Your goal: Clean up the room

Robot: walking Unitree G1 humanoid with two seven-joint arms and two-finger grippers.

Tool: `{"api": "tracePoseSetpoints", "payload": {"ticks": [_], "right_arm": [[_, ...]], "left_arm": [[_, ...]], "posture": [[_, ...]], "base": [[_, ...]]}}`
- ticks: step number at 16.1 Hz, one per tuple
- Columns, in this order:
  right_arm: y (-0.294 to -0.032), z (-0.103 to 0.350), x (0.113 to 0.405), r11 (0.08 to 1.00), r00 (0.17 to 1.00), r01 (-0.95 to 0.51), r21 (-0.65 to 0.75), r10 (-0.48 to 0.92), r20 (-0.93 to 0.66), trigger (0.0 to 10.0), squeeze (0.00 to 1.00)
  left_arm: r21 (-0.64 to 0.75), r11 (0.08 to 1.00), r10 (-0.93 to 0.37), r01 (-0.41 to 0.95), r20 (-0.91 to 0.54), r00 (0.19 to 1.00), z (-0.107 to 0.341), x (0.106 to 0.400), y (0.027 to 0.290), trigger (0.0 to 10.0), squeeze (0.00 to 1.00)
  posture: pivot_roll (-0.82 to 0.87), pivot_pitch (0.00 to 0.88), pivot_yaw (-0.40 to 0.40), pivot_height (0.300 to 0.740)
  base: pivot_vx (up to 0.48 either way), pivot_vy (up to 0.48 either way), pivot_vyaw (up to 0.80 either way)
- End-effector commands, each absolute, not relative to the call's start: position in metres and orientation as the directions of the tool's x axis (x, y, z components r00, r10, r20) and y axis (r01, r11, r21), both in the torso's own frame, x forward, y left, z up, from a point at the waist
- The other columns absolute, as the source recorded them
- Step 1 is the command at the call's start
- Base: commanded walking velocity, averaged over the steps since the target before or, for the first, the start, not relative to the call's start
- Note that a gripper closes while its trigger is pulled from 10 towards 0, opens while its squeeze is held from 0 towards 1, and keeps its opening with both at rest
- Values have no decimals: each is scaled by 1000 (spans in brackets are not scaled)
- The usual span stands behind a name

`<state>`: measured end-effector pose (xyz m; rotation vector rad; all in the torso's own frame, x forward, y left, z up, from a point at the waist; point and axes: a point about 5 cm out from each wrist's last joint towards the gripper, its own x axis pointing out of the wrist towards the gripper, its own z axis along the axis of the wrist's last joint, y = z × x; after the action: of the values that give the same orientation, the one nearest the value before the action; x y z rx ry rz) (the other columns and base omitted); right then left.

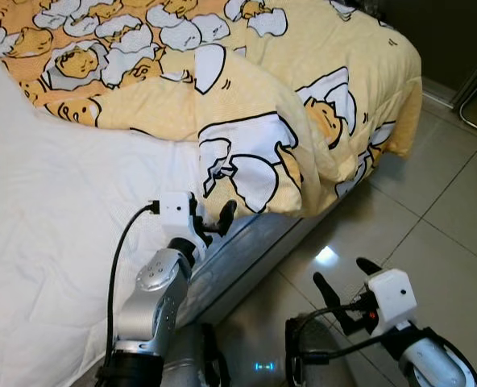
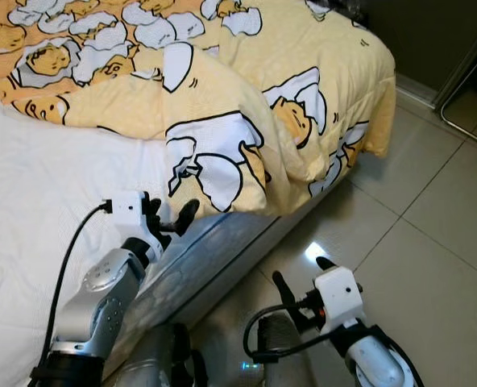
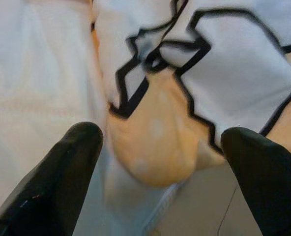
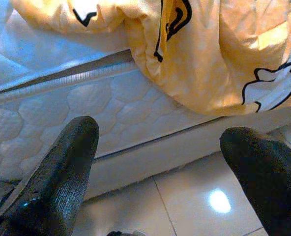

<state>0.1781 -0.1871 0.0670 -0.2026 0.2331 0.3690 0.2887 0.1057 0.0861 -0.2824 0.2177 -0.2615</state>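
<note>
Yellow cartoon-print duvet (image 1: pixel 246 97) lay rumpled across the bed (image 1: pixel 53 210), one corner drooping over the mattress edge. Left tool (image 3: pixel 158 147) hovered spread just before that corner, apparently not touching; right tool (image 1: pixel 343 286) gaped above the tiled floor (image 1: pixel 432 210).

Both tools (image 1: pixel 214 218) (image 1: pixel 343 278) agape, raised.

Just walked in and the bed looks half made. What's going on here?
The robot stands at the side of the bed. Its left end effector, fingers open, is at the mattress edge, aimed at the hanging corner of the yellow cartoon-print blanket but not gripping it. The right end effector is open, at about mattress height over the tiled floor. The blanket lies rumpled across the white sheet.
</note>
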Motion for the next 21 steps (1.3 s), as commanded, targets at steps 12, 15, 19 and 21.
{"api": "tracePoseSetpoints", "payload": {"ticks": [12, 15, 19, 21], "right_arm": [[-185, 58, 182, 898, 888, -417, -140, 371, -271, 10000, 0], [-186, 59, 181, 896, 886, -422, -137, 376, -271, 10000, 0], [-185, 59, 181, 893, 882, -431, -129, 387, -269, 10000, 0], [-185, 59, 182, 892, 881, -433, -128, 389, -270, 10000, 0]], "left_arm": [[-460, 875, -306, 152, -281, 909, 43, 315, 84, 0, 0], [-550, 832, -290, 73, -319, 902, 29, 307, 89, 0, 0], [-591, 801, -330, 99, -297, 896, 22, 302, 84, 0, 0], [-562, 817, -339, 126, -293, 894, 23, 302, 81, 0, 0]], "posture": [[-358, 155, 102, 658], [-359, 167, 102, 658], [-352, 172, 100, 658], [-352, 171, 102, 658]], "base": [[0, 0, 0], [0, 0, 0], [0, 0, 0], [0, 0, 0]]}}
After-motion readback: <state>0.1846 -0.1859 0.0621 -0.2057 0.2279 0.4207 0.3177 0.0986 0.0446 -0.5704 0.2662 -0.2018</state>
